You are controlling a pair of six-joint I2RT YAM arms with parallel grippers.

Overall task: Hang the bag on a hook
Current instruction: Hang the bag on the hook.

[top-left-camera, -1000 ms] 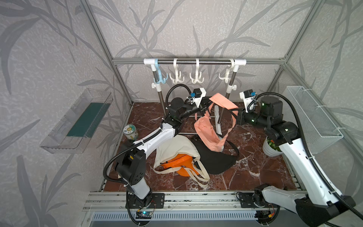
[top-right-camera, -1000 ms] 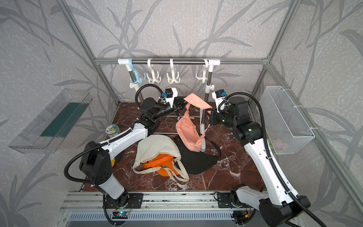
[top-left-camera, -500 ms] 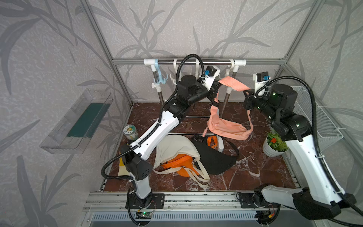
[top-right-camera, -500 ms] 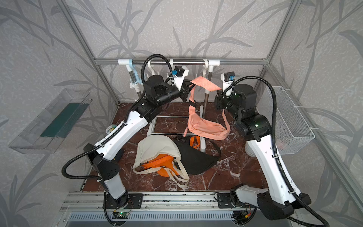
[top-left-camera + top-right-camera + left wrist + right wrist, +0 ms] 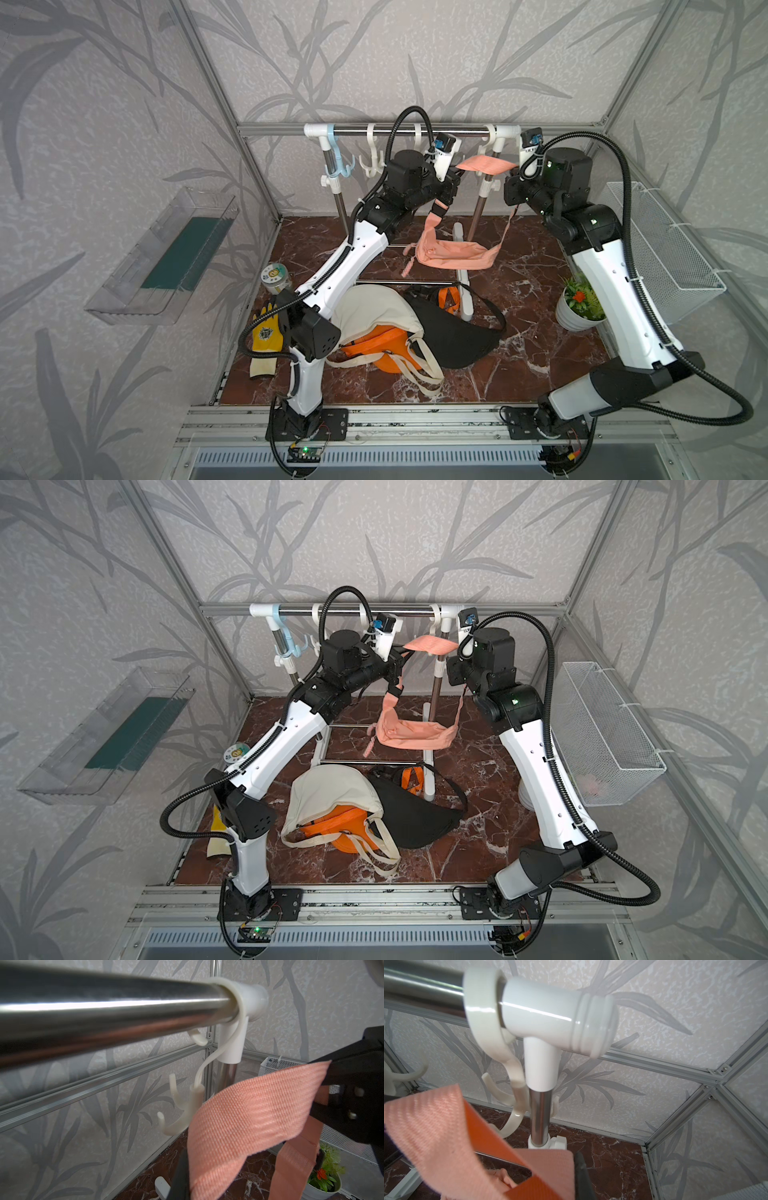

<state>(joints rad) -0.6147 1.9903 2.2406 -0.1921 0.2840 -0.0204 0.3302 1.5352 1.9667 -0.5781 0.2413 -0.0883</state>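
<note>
Spanning the back of the cell, the steel rail (image 5: 415, 132) carries several white hooks, and the nearest one, the end hook (image 5: 182, 1109), sits by the rail's white end fitting. Below it the marble worktop (image 5: 540, 365) holds a cream tote (image 5: 370, 311), a black bag (image 5: 453, 332) and an orange bag (image 5: 374, 340), all untouched, with a yellow glove (image 5: 266, 332), a potted plant (image 5: 579, 305) and a small jar (image 5: 276, 279) off to the sides. The pink bag (image 5: 453, 255) hangs in the air well above the worktop, its body sagging in a soft curve, so it looks light and floppy with no stiffness. Its woven strap (image 5: 484, 165) is stretched between both arms just in front of and below the rail. The left hand (image 5: 451, 183) is clenched on the strap, and the right hand (image 5: 512, 189) is clenched on the strap's other side. The strap webbing looks coarse, so probably grippy, not slippery. Best hold is the strap itself, as now, kept taut so a loop stays open. In the wrist views the strap sits near the end hook but not over a prong. Risk: the slack body may swing and pull the strap off.
</note>
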